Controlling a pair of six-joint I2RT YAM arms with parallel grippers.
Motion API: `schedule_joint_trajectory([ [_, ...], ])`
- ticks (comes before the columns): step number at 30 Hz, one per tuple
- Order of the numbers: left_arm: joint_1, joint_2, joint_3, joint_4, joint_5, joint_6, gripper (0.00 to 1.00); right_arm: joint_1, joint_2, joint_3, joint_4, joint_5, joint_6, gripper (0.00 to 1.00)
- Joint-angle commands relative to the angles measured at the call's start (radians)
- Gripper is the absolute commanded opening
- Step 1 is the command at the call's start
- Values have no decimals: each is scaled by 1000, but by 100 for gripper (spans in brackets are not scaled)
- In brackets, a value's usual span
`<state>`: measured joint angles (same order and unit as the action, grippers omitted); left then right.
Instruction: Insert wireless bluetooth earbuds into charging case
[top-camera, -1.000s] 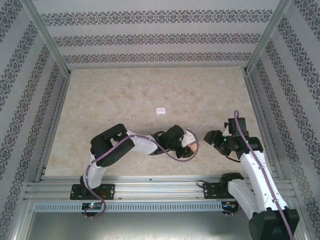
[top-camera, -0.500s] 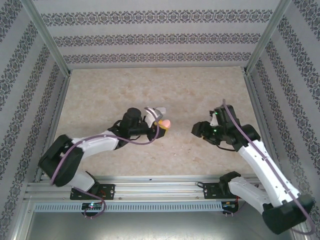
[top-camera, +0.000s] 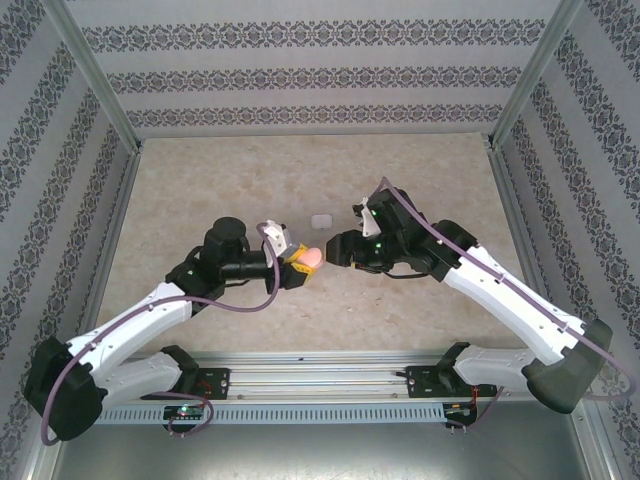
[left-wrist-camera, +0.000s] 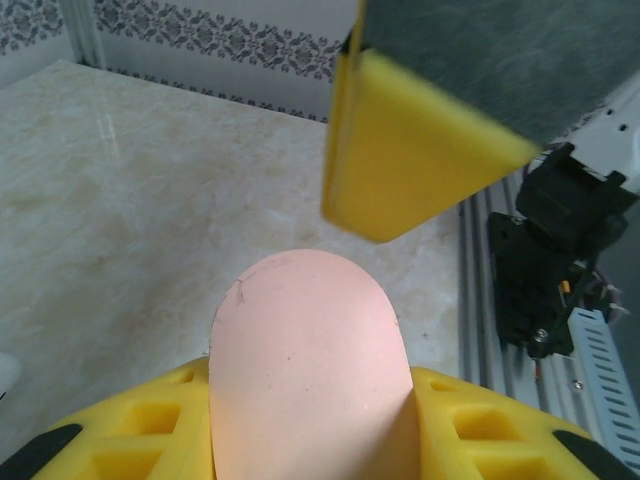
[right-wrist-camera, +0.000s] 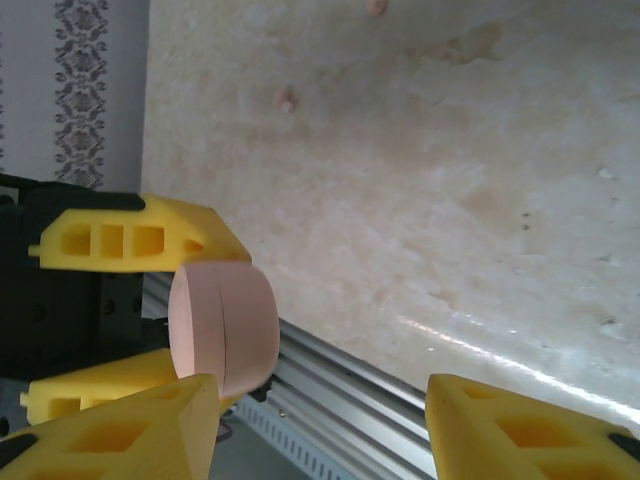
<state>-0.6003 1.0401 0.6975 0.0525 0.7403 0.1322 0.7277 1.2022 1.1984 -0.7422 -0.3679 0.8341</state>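
Pink case (top-camera: 309, 258) presented, shut.
Left gripper (top-camera: 297, 262) clamped the case; right gripper (top-camera: 342, 248) stood open just beside it. Earbuds (right-wrist-camera: 285, 100) lay well beyond, on the table (right-wrist-camera: 450, 200). Advised: square right jaws on its upper half before prying.

The case (top-camera: 309, 258) sits in the left hand (top-camera: 298, 262), right hand (top-camera: 335, 255) just beside.

1. Two cases: a pink case (top-camera: 309, 258) at centre frame, and a white case (top-camera: 321, 220) just above it.
2. Two earbuds (tiny pinkish bits): one (right-wrist-camera: 285, 99) upper left, one (right-wrist-camera: 376, 6) at the top edge.
3. Two hands: left hand (top-camera: 298, 256), right hand (top-camera: 336, 249).
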Motion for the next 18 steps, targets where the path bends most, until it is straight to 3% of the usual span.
schedule_joint_trajectory([
  [1,10,-39,-16,-58,63,35,20,15,19,-1,63,-64,30,57],
  [18,10,-42,-16,-59,65,-59,19,46,27,-59,196,-126,70,59],
])
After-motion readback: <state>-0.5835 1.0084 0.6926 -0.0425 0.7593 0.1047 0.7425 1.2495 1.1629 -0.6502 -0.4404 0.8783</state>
